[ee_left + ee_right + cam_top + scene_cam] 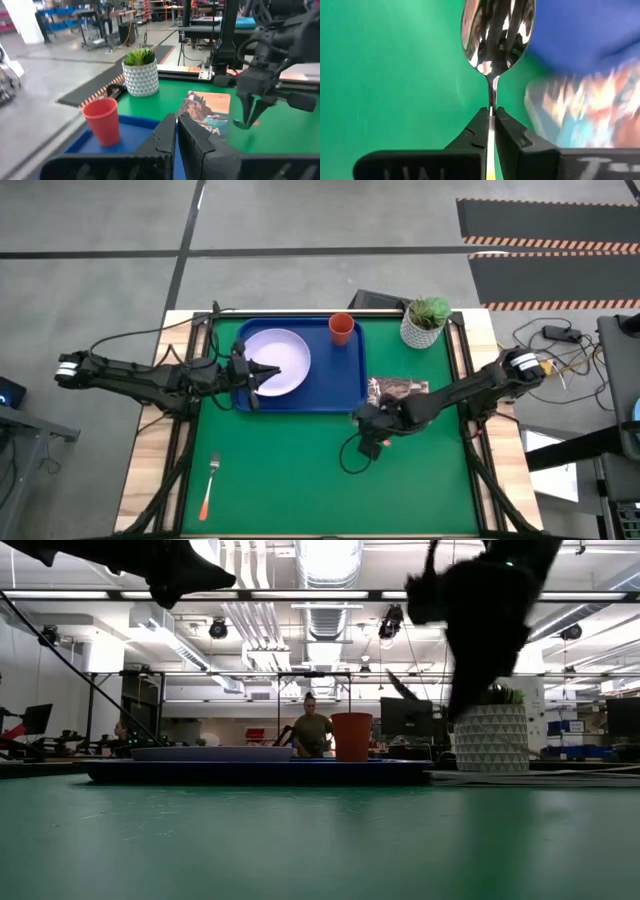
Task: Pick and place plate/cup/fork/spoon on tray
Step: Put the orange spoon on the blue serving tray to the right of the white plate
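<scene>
We are gripping the spoon (497, 35) by its neck in our right gripper (491, 125), just off the tray's (345, 380) near right corner, beside the booklet (398, 389). Our left gripper (272, 369), clenched and empty, is hanging over the plate (290, 345) on the tray. The cup (341, 329) is standing in the tray; the fork (209, 485) is lying on the mat (300, 470).

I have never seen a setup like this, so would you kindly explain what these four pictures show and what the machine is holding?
Two dark robot arms work at a green-topped table. One picture looks straight down, one sits level with the tabletop, and one camera rides on each wrist. The blue tray already carries the plate and the cup. The fork lies on the green surface, well away from a booklet and a potted plant. The right pincer is shut on the spoon. The left pincer, shut and empty, is above the plate.
</scene>
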Robot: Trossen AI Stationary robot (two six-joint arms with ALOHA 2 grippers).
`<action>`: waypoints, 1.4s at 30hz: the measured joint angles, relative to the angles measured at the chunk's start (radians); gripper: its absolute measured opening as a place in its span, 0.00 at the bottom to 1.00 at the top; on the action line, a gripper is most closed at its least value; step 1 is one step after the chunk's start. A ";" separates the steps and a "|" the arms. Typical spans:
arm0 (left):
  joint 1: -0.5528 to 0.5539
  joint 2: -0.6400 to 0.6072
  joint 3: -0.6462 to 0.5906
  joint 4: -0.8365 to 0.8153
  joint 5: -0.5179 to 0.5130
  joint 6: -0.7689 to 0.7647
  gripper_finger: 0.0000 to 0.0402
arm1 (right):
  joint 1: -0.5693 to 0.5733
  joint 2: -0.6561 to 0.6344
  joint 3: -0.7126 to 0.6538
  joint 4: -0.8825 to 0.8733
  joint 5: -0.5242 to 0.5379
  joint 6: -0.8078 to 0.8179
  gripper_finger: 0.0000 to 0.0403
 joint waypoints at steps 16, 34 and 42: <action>-0.002 0.152 -0.076 0.235 0.004 -0.149 0.00 | -0.057 -0.007 -0.159 0.925 0.329 -0.538 0.02; 0.000 0.178 -0.057 0.317 -0.030 0.045 0.00 | -0.227 -0.019 -0.055 0.604 0.315 -0.186 0.03; 0.000 0.110 -0.039 0.322 -0.084 0.441 0.00 | -0.290 -0.004 0.149 0.272 0.159 -0.011 0.03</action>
